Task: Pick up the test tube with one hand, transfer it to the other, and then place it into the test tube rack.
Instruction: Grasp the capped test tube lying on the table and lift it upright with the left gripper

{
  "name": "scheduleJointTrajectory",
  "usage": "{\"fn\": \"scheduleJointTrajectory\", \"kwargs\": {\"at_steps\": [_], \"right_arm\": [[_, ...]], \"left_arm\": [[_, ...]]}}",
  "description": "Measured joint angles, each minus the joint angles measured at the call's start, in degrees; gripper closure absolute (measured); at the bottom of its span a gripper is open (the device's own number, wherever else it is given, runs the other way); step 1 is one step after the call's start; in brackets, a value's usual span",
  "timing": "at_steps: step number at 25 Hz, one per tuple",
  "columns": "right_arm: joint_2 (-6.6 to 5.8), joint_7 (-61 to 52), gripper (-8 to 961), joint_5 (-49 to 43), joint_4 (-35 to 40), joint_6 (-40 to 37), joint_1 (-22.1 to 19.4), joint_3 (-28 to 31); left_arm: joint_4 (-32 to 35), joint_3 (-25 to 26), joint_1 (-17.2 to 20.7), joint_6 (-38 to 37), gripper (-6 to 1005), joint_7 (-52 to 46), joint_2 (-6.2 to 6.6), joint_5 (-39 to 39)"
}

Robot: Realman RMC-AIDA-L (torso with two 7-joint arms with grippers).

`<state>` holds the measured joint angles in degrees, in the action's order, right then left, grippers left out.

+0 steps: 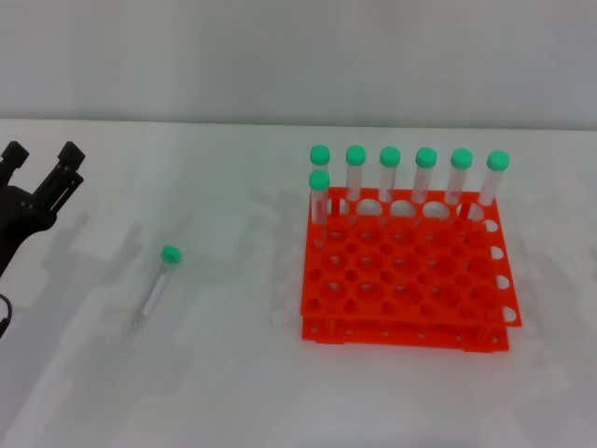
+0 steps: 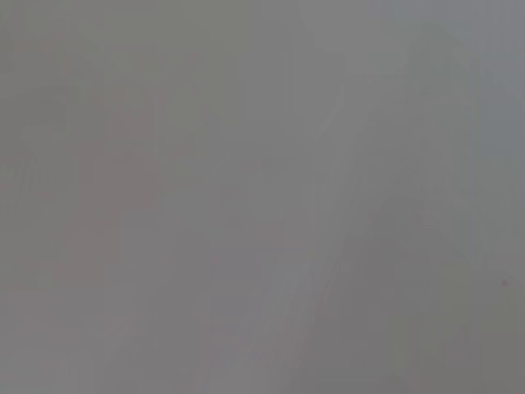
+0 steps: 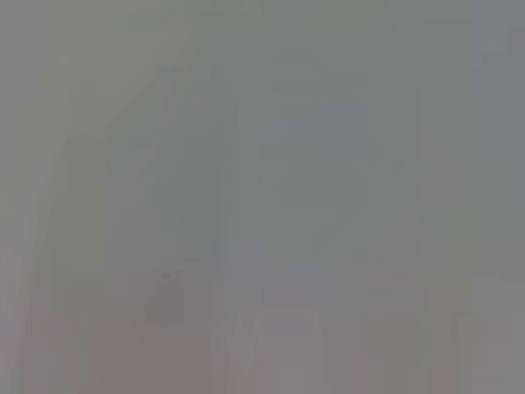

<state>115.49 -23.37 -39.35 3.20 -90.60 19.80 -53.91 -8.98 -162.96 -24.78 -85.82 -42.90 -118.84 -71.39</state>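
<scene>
Right now my left gripper (image 1: 42, 159) hangs with its fingers spread wide and holding nothing, and the test tube (image 1: 157, 288) lies flat on the white table (image 1: 233, 373) at about four o'clock from it, well apart. Its long axis runs from the green cap at one o'clock to the tip at seven; my right gripper is out of view, so the left seems nearer, with the test tube rack (image 1: 408, 280) off at three o'clock.

- A white table (image 1: 215, 373) carries everything and meets a pale wall along its far edge, toward 12 o'clock.
- A test tube (image 1: 156, 289) lies flat left of centre, its green cap toward 12 o'clock and its tapered tip toward 6 o'clock.
- An orange-red test tube rack (image 1: 410, 280) stands at about 3 o'clock from the tube, well apart.
</scene>
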Motion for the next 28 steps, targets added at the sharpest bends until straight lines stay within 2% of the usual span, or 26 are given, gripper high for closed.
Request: {"fn": "scheduleJointTrajectory", "kwargs": {"at_steps": [18, 23, 28], "right_arm": [[0.0, 0.4, 421, 0.0, 0.3, 0.7, 0.3, 0.5], [-0.03, 0.4, 421, 0.0, 0.4, 0.8, 0.1, 0.5], [-0.09, 0.5, 421, 0.0, 0.4, 1.5, 0.0, 0.5]], "left_arm": [[-0.5, 0.0, -0.6, 0.1, 107, -2.8, 0.15, 0.2], [-7.7, -0.1, -1.7, -0.5, 108, -14.1, 0.42, 2.7], [-19.9, -0.1, -5.2, -0.6, 108, -34.0, 1.56, 12.3]]}}
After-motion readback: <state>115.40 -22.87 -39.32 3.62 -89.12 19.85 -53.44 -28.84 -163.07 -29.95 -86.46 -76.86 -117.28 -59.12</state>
